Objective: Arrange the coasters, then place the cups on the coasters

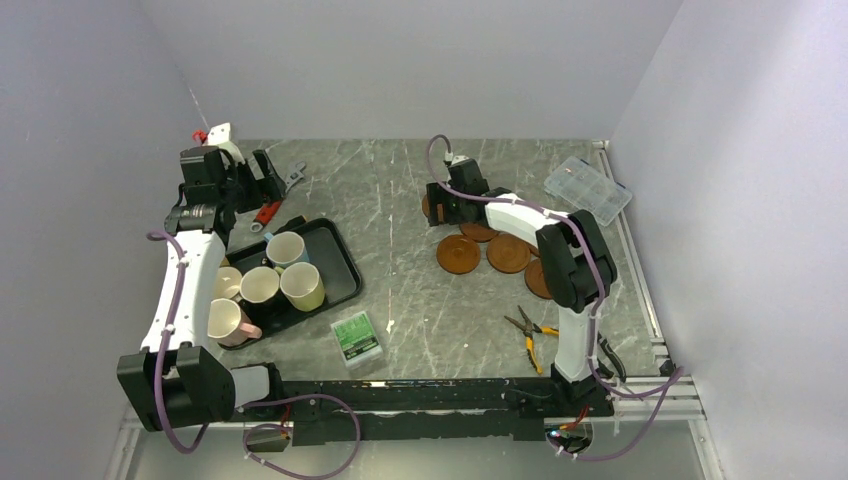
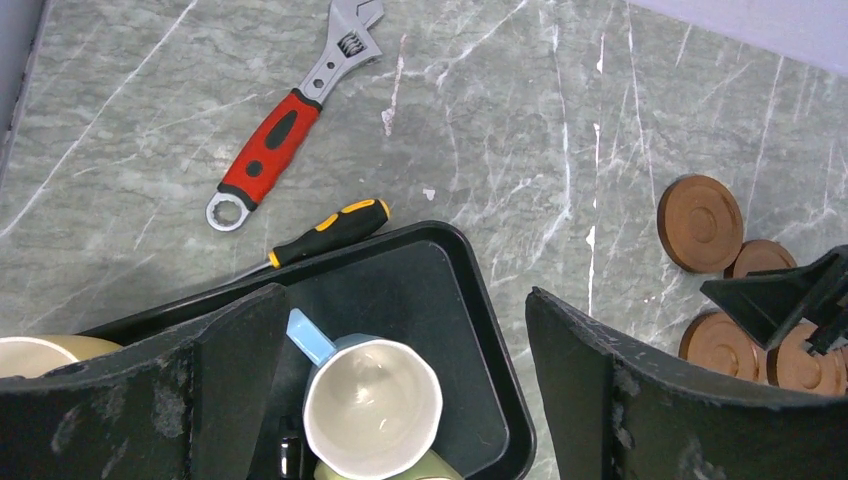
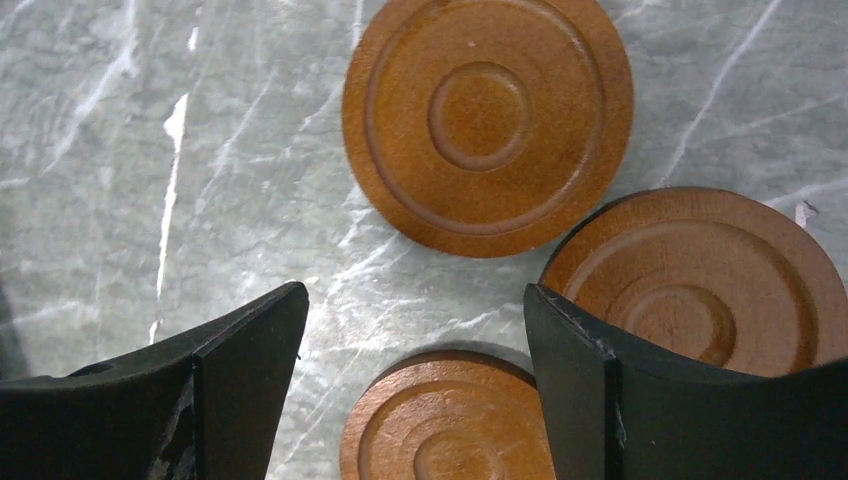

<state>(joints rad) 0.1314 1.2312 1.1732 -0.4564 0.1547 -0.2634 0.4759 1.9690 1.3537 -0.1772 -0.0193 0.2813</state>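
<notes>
Several reddish-brown coasters (image 1: 508, 253) lie clustered right of centre. My right gripper (image 1: 442, 206) hangs low over their back end, open. In the right wrist view one coaster (image 3: 450, 425) lies on the table between the fingers of the right gripper (image 3: 415, 300), another coaster (image 3: 487, 120) is ahead, and a third (image 3: 710, 275) is partly under the right finger. The cups stand in the black tray (image 1: 338, 262): light blue (image 1: 287, 248), black (image 1: 260, 285), olive-yellow (image 1: 302, 286), pink (image 1: 228, 322). My left gripper (image 2: 405, 300) is open above the light blue cup (image 2: 370, 405), holding nothing.
A red-handled wrench (image 2: 290, 130) and a screwdriver (image 2: 325, 230) lie behind the tray (image 2: 470, 300). A green packet (image 1: 357, 337) sits in front of it. Pliers (image 1: 530, 335) lie near the right arm's base, and a clear parts box (image 1: 587, 188) is at the back right.
</notes>
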